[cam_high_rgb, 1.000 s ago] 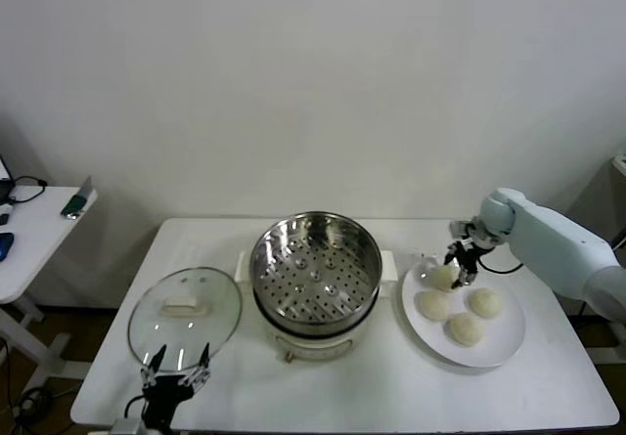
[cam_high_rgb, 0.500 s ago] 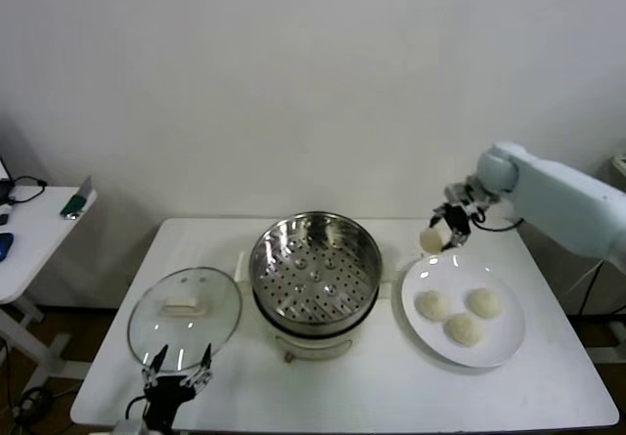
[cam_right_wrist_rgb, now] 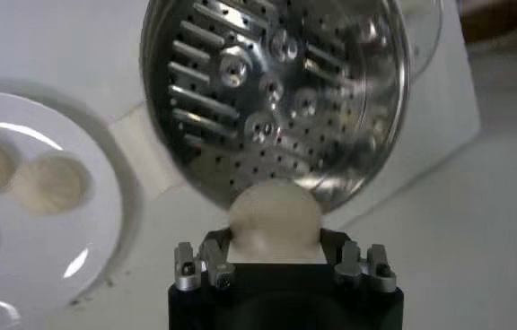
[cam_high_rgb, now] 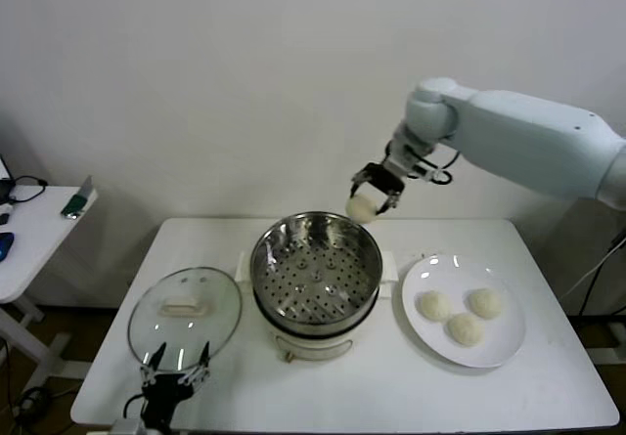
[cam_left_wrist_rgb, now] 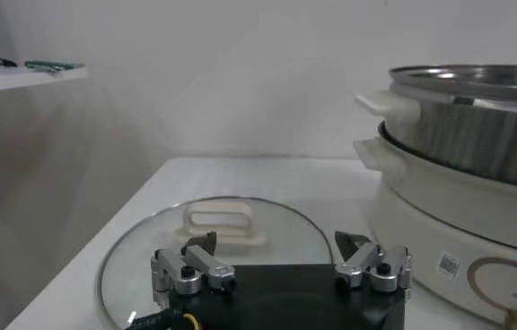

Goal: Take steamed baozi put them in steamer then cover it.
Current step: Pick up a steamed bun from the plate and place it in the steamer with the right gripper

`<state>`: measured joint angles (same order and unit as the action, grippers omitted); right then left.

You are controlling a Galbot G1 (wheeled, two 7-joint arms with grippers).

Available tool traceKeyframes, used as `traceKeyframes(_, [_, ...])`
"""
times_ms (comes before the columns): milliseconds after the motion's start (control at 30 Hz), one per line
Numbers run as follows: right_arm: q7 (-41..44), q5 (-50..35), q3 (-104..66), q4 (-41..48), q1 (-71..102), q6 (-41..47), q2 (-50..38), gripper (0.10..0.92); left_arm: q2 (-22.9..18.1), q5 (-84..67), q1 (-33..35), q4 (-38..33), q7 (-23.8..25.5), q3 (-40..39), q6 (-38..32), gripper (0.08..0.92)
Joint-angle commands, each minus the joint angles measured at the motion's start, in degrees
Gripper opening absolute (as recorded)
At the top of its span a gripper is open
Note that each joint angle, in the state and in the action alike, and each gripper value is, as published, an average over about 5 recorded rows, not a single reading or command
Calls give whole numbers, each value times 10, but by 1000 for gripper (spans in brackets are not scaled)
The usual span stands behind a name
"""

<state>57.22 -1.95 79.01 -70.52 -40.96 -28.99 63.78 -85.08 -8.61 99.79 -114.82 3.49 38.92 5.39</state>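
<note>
transport step: right gripper (cam_high_rgb: pixel 375 190), clamped on one baozi (cam_high_rgb: pixel 361 207), hung right of frame centre above the steamer (cam_high_rgb: pixel 315 271) rim; next, lower and release inside. left gripper (cam_high_rgb: pixel 176 374), jaws apart, waited lower left.

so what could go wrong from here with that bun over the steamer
1. The right gripper holds the baozi above the steamer's far rim, not its middle; released here, it might hit the rim and roll onto the table.
2. Squeezing the soft bun may dent it.
</note>
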Motion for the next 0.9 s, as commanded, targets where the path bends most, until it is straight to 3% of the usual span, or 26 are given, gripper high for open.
traceKeyframes(33, [-34,103,6,12,44,-71,95,670,2,-1,1,-2,0,2,0,823])
traceKeyframes(467, [-62,198,-18,142,128,-97,144,670,3,-2,-1,2,0,2,-1,823])
traceKeyframes(767, [-62,195,-16,176,135,-106,157,673,4,-3,-5,8,0,1,-2,823])
traceKeyframes(900, [-57,164,-5,172,121,-111,155,735,5,-3,-4,7,-1,1,-2,823])
